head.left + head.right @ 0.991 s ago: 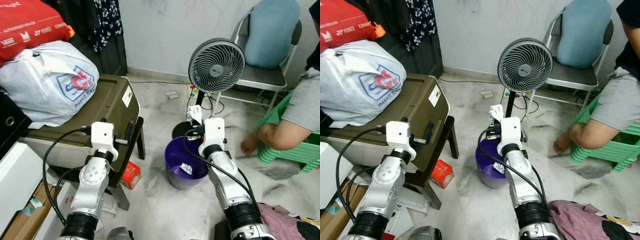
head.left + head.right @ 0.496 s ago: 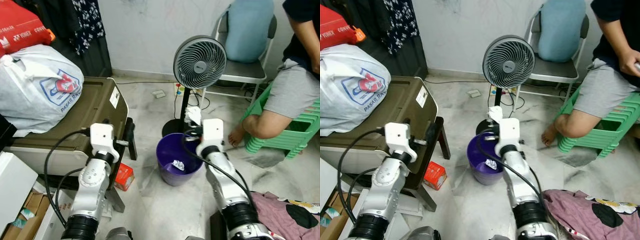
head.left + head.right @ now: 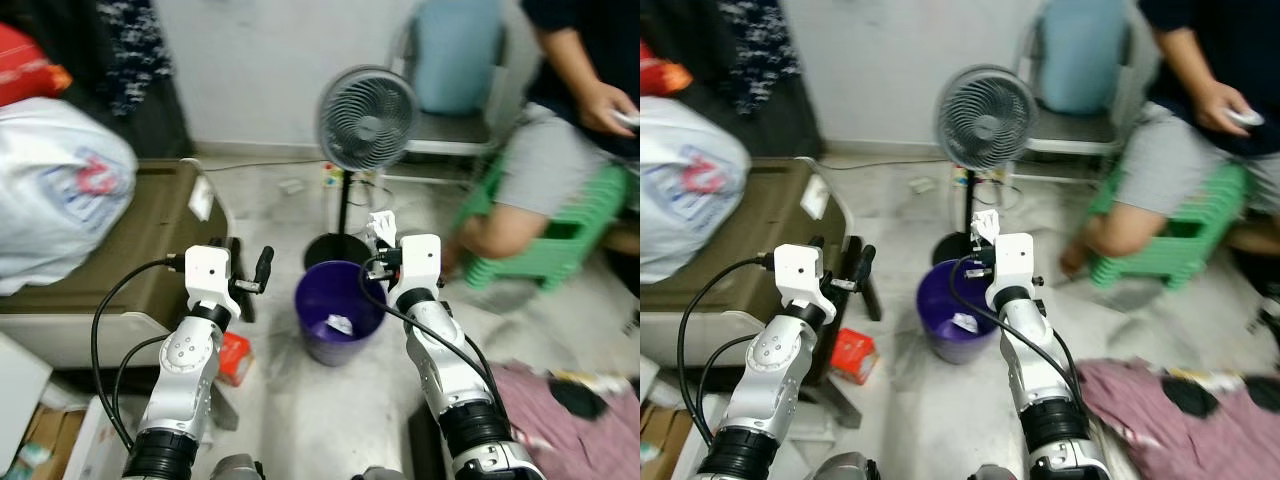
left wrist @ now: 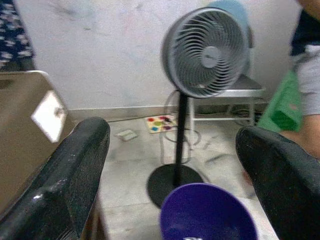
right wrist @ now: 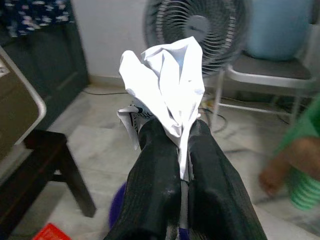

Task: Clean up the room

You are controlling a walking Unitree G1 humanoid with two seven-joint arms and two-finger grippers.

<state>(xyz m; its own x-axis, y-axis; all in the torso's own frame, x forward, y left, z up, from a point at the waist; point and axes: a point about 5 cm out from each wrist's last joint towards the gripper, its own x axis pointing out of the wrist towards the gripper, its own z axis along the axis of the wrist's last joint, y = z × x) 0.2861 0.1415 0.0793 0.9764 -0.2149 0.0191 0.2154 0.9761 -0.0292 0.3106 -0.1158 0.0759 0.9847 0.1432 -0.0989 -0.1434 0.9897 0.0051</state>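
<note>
Tissue (image 5: 167, 82), crumpled white, is pinched tight between the right gripper (image 5: 182, 150)'s two black fingers (image 5: 155, 170), jaws closed hard on its lower fold, most of the wad sticking out past the tips. It's held up just over the far rim of the purple bin (image 3: 338, 322), on the pedestal fan (image 3: 366, 117) side, i.e. not clearly above the bin's mouth yet.

Risk no. 1, as I read it: if the jaws let go here, the light wad could land on the fan's black base (image 3: 335, 247) right behind the bin, or on the marble floor beside it. If that fan is running, and I can't tell, the draught could carry it off too. Risk no. 2: the head views are smeared, so the body looks to be mid-move, and aim over the bin is shaky. Risk no. 3: tissue may cling to a finger and not fall.

One paper scrap (image 3: 339, 324) already sits inside the bin. Right forearm rises steeply from low in the picture, wrist cocked fwd over the bin's right edge. Left gripper (image 4: 170, 165) is level with the bin's left side, jaws wide apart, nothing between them, elbow bent, forearm upright, idle. A seated person (image 3: 575, 130) on green stools is a bit beyond the bin, right of the fan.
</note>
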